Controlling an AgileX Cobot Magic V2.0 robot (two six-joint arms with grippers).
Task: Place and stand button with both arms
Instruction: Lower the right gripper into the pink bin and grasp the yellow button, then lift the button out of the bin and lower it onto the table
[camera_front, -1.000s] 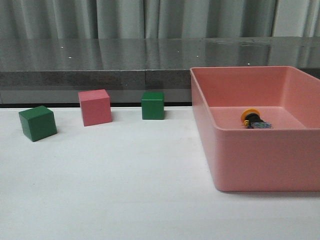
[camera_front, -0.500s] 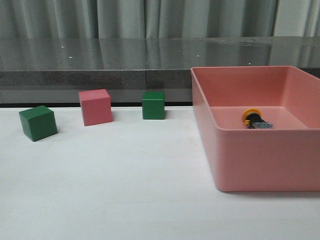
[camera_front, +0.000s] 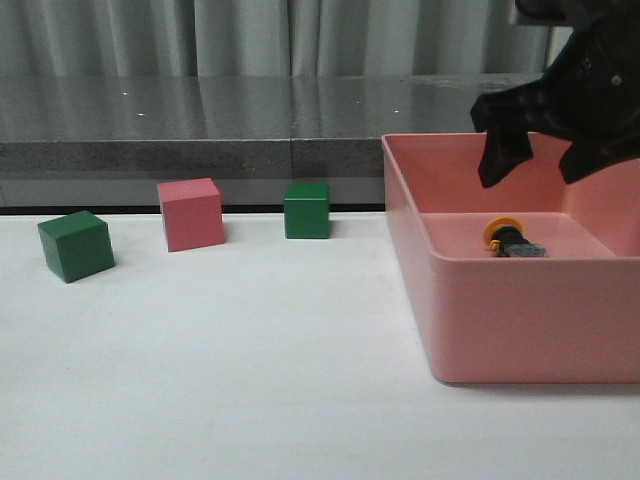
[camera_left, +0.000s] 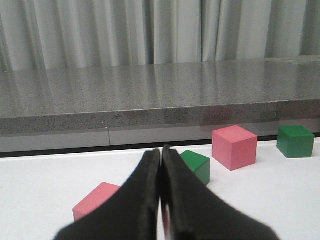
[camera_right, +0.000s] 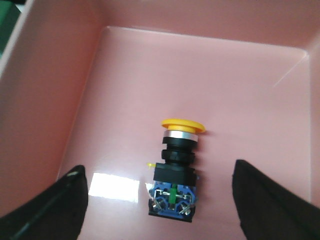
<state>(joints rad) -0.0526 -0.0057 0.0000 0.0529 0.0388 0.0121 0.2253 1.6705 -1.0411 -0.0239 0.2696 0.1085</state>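
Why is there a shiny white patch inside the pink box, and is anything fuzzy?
Right wrist view: the white patch is light glare on the pink box floor beside the button, which looks sharp; the right tool tips are blurry dark shapes. Left wrist view: the shut left tool is blurred, the cubes clearer.

The bin's (camera_front: 520, 320) front wall hid the lower part of the button (camera_front: 510, 240) in the front view. The right arm (camera_front: 575, 90) ran off the frame's edge. A pink cube (camera_left: 95, 200) sat partly behind the left fingers (camera_left: 150, 200).
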